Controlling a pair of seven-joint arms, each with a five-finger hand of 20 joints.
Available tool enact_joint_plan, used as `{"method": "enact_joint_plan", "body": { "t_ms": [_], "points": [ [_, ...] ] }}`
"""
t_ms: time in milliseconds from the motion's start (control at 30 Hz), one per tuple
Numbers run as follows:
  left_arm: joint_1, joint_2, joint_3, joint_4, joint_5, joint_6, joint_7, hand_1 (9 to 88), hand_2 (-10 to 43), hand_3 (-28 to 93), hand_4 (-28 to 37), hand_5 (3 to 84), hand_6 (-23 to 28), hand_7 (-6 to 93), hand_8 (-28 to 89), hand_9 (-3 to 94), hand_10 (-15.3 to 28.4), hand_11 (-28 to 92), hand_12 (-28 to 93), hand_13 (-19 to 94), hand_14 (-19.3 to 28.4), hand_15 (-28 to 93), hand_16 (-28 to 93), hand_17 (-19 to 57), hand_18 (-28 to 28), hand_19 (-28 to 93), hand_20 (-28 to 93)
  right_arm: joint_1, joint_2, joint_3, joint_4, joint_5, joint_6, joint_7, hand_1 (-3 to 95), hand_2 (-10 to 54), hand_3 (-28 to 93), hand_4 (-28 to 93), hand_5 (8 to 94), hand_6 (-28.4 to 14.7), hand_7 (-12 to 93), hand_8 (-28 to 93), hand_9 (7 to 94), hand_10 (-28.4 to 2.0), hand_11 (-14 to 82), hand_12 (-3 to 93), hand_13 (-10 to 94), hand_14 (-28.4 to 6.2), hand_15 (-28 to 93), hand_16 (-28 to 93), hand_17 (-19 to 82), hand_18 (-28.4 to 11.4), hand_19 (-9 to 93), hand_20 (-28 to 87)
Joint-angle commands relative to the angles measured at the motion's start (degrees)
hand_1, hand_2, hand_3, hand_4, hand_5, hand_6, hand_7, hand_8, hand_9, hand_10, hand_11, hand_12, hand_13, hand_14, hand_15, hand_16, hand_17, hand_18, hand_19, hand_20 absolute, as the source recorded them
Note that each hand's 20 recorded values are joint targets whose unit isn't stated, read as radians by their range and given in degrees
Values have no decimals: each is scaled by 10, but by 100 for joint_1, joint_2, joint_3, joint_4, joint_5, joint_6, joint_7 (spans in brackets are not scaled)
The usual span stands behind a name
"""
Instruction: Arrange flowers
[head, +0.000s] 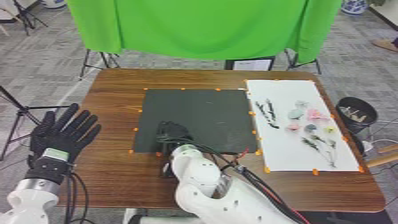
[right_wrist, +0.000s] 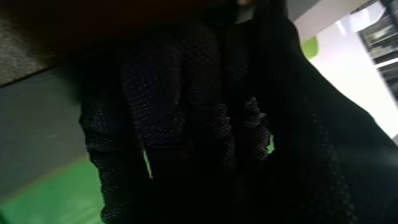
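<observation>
free room over far half of dark mat (head: 200, 107), flowers (head: 314, 115) obstructing white sheet (head: 284, 155)

L arm (head: 31, 200), approx 7 o'clock in head view: wht rounded shell, silvery collar (head: 41, 185), blk cables (head: 75, 195) alongside. L hand (head: 59, 137), approx 9 o'clock: blk fabric glove, pale grn/wht label (head: 56, 154) nr wrist. R arm (head: 197, 175), approx 6 o'clock: wht, curved segs, blk cabling (head: 253, 181) w/ a bit of red. R hand (head: 174, 131): blk glove, tiny pale dots (right_wrist: 153, 97) in wrist view.

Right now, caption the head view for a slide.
Flowers on a white sheet beside a dark mat, the robot's right hand over the mat, its left hand spread open.
</observation>
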Motion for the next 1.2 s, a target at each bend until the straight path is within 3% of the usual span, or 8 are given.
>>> {"method": "enact_joint_plan", "body": {
  "t_ms": [33,267,333,400,600,767,933,1200],
  "points": [
    [-2,-104,-29,22,70,-81,-125,298,130,680,-283,371,99,100,-77,318,183,195,111,231,175,342,-73,-48,117,306,29,-119,101,-97,152,93,102,106,533,-95,764,-244,669,-10,552,135,876,-83,183,520,774,-85,464,487,402,-241,801,347],
    [-104,-29,37,81,11,-93,-147,300,127,680,-283,371,98,100,-77,318,182,195,112,231,174,340,-73,-50,119,308,33,-92,-12,-72,195,197,271,652,505,-95,761,-275,679,-15,516,142,875,-86,179,513,770,-103,494,434,397,-248,804,346],
    [-168,46,76,106,-134,-23,-45,297,125,679,-283,370,98,100,-77,317,182,194,112,231,174,340,-72,-52,121,309,34,-136,-58,-13,199,248,297,778,485,-95,760,-280,681,-17,508,145,869,-91,191,505,765,-116,522,374,391,-256,808,342],
    [-183,62,56,118,-54,-24,29,292,126,679,-283,370,98,100,-77,317,182,194,113,230,174,340,-71,-53,122,311,35,-142,-73,-4,199,293,359,819,466,-95,748,-282,687,-22,487,144,847,-106,246,456,758,-122,537,351,385,-263,812,337],
    [-149,143,46,77,-311,18,201,291,114,689,-283,374,101,103,-75,321,182,199,117,231,174,345,-68,-54,127,316,40,-149,-131,147,111,674,291,954,395,-95,746,-283,693,-29,444,139,819,-136,349,319,750,-131,546,344,380,-270,819,328],
    [-107,117,43,61,-314,74,233,297,105,690,-283,377,102,105,-76,322,182,204,117,232,173,348,-68,-55,129,322,43,-107,-127,153,17,815,244,972,354,-95,765,-283,697,-33,432,75,816,-138,356,305,745,-135,549,340,377,-272,820,326],
    [-209,253,95,100,-351,89,189,299,96,693,-283,378,103,107,-76,322,182,206,117,233,173,351,-67,-55,130,324,43,-36,-168,139,38,788,352,1080,343,-95,774,-283,695,-34,442,-11,810,-139,354,303,740,-139,548,334,375,-273,814,321],
    [-63,266,22,32,-321,98,365,305,95,700,-281,378,103,108,-77,322,184,208,116,233,173,352,-69,-51,128,320,41,124,-25,46,30,813,766,1207,283,-95,732,-283,704,-39,426,-117,807,-145,347,297,737,-144,545,325,375,-279,812,316]
  ]
}}
